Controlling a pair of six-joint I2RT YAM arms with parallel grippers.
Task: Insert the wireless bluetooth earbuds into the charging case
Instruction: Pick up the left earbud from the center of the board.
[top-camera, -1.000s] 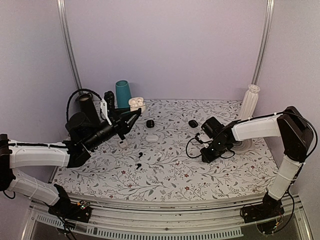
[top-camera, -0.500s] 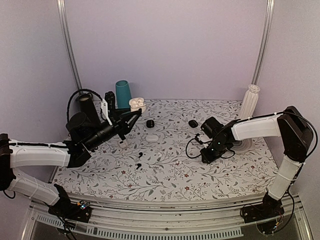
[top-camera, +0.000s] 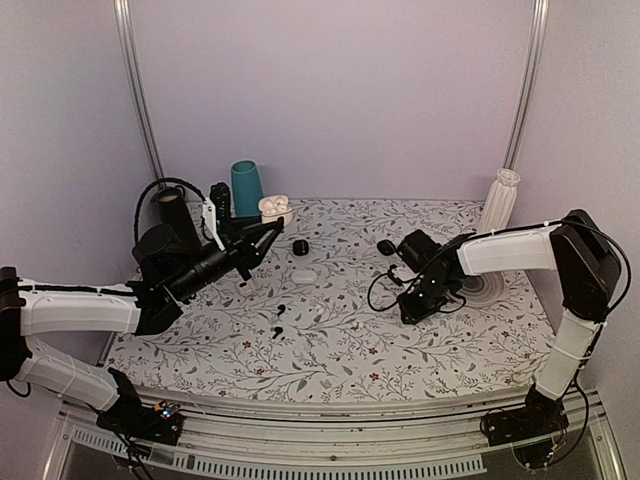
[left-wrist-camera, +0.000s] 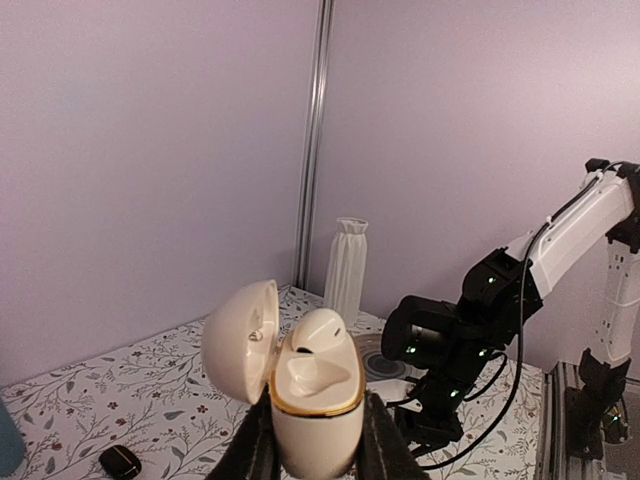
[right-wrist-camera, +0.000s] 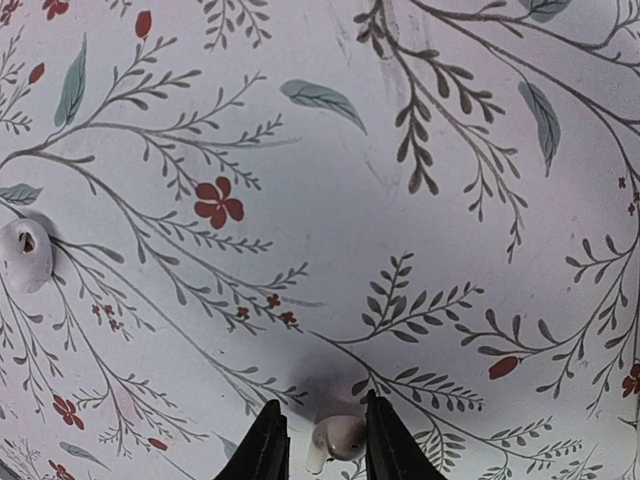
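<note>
The left end effector (left-wrist-camera: 315, 450) clamps the case (left-wrist-camera: 312, 400), likely slick and light, low on its body. At 4 o'clock, the right end effector (right-wrist-camera: 327, 440) straddles a tiny earbud (right-wrist-camera: 342, 433); pinched or not, I cannot tell.

Plain lilac walls (top-camera: 330, 100) on 3 sides, 2 silver metal posts (top-camera: 140, 100) at back corners. Table (top-camera: 340, 350) w/ white floral cloth, metal rail (top-camera: 330, 422) along near edge. Soft, even light.

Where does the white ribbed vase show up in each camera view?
Top external: white vase far right, by the back wall.
Left wrist: white vase centre, left of the right arm.
Right wrist: not in view.
Shared landmark: floral tablecloth, in all three.
</note>
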